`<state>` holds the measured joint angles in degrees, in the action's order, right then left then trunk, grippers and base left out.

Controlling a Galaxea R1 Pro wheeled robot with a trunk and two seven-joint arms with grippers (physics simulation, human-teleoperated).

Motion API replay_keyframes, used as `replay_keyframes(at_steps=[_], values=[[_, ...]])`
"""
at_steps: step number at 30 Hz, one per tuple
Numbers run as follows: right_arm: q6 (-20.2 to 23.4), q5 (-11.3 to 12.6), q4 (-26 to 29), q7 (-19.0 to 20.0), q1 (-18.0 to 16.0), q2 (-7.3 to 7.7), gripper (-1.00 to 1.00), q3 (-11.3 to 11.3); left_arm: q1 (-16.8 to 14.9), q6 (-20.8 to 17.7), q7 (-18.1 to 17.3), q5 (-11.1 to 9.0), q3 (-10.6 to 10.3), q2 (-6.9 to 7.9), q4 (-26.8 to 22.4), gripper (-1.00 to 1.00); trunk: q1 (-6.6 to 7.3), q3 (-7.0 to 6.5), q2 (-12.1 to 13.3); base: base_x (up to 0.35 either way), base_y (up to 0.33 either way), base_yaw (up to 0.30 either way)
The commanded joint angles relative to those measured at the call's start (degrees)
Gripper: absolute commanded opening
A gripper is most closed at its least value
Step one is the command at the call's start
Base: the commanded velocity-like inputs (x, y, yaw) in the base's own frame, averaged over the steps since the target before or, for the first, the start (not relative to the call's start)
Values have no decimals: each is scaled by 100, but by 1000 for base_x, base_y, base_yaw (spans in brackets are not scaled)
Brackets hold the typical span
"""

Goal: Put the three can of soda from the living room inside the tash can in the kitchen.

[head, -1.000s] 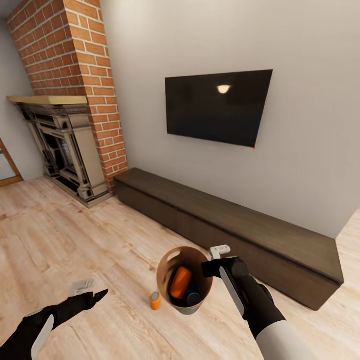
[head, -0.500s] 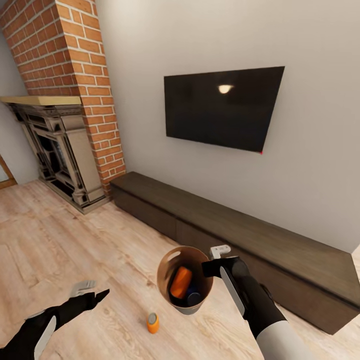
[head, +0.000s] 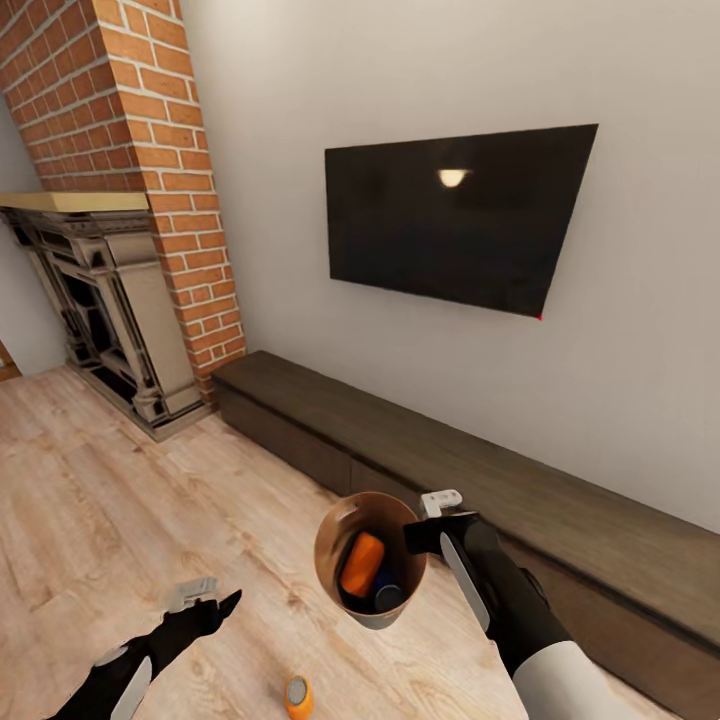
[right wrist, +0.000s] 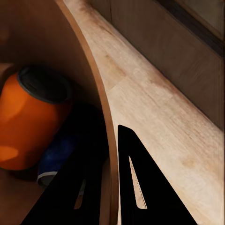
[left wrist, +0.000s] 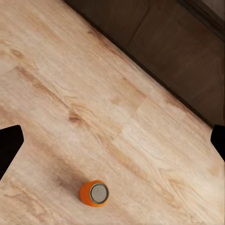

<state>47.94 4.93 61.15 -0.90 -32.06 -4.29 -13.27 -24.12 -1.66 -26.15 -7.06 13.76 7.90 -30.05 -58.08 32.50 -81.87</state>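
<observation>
My right gripper [head: 432, 518] is shut on the rim of the tash can [head: 335, 540], holding it tilted above the living room floor. Its fingers [right wrist: 136, 187] straddle the brown wall [right wrist: 101, 108]. One orange can of soda [head: 362, 563] lies inside the bin, seen up close [right wrist: 33, 122] beside a dark blue item [right wrist: 56, 161]. Another can of soda [head: 297, 697] stands upright on the wood floor, below the left gripper [left wrist: 93, 192]. My left gripper [head: 208, 597] hovers open and empty to the left of the bin, above that can.
A long low dark-brown cabinet [head: 420, 450] runs along the wall under a black television [head: 450, 215]. A red brick fireplace [head: 110, 290] stands at the left. Light wood floor [head: 120, 520] spreads in front.
The camera has moved nearer the wall, so the floor can sits lower in the picture. My left gripper has shifted slightly right towards the bin; the right gripper still holds the bin.
</observation>
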Motion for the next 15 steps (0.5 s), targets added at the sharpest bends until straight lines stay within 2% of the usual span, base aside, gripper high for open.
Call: replay_keyframes(at_steps=[1,7,11,15], values=[[-4,96,2,29,-2,-1,-100,0,2,197,4,0,-2,-38,153,100,1,-1,0,107,-11,0],[-4,96,14,26,-2,-1,-100,0,1,522,13,2,-5,-84,385,100,1,-1,0,69,-3,0],[11,96,143,22,-2,-1,-100,0,1,534,13,3,-5,-123,394,100,1,-1,0,242,0,0],[15,96,170,24,-2,4,-100,4,-2,535,18,8,-4,-158,411,100,1,-1,0,77,0,0]])
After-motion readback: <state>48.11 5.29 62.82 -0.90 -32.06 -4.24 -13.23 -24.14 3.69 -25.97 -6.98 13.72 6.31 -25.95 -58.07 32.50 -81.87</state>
